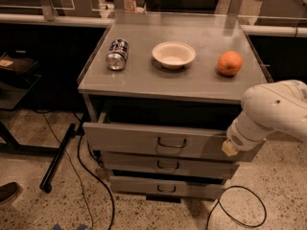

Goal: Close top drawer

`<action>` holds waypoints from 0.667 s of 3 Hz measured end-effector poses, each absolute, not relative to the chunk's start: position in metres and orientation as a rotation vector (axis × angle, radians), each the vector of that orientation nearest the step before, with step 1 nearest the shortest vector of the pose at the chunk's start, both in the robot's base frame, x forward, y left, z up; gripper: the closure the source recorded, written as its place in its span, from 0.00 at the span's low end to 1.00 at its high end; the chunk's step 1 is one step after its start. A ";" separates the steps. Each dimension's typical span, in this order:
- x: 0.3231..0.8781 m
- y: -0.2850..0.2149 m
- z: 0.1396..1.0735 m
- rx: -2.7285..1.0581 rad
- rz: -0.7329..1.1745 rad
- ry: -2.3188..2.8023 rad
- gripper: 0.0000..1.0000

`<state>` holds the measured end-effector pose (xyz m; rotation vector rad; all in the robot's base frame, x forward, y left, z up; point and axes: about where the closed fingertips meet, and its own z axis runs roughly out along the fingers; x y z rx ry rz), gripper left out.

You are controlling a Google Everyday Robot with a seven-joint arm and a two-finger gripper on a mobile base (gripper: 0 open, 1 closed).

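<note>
**Top drawer (144, 139) out, tool (230, 147) at its right end**

Grey desk (201, 83), drawer just under its top, partly pulled out. White arm (273, 109) at right. Tool close against drawer front; spread or pressed together, cannot tell. On desk: bowl (173, 54) between can (117, 54) and orange (230, 63), all apart.

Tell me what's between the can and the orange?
A round white bowl, in the camera view, between the silver metal can and round orange fruit. The end effector is at the grey top drawer's front.
</note>
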<state>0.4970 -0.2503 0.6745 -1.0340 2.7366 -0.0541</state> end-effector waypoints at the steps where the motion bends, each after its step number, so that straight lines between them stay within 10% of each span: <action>1: 0.514 -0.250 0.670 -1.032 -0.095 2.737 0.98; 2: 0.514 -0.250 0.670 -1.032 -0.095 2.737 0.76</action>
